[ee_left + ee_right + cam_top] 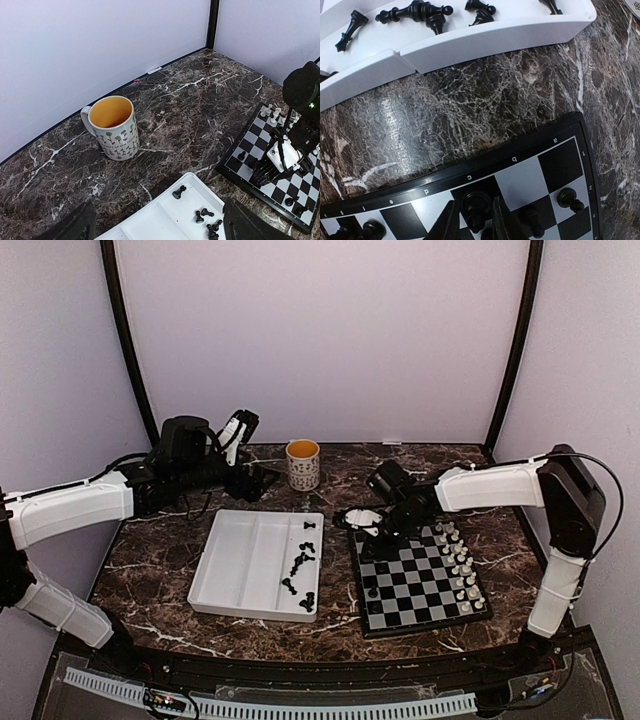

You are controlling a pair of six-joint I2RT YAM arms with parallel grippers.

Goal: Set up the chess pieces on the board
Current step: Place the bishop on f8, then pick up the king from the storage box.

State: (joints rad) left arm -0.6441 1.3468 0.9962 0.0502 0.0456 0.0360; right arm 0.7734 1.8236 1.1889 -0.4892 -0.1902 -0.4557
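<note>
The board (420, 624) lies at the right, with white chess pieces (462, 560) lined along its right side and a few black ones (372, 592) on its near-left squares. My right gripper (475, 222) stands low over the board's c-file corner (470, 161). Its fingers flank an upright black piece (477, 205) with thin gaps on both sides, so it is open. Two more black pawns (568, 199) stand beside it. Several black pieces (300, 565) lie loose in the white tray (240, 570). My left gripper (157, 212) hovers wide open and empty above the tray's far corner (190, 176).
A cream mug (303, 464) with a yellow inside stands behind the tray, between the two arms. The tray's rim (470, 42) lies a short strip of marble away from the board's edge. Walls close the table at the back and sides.
</note>
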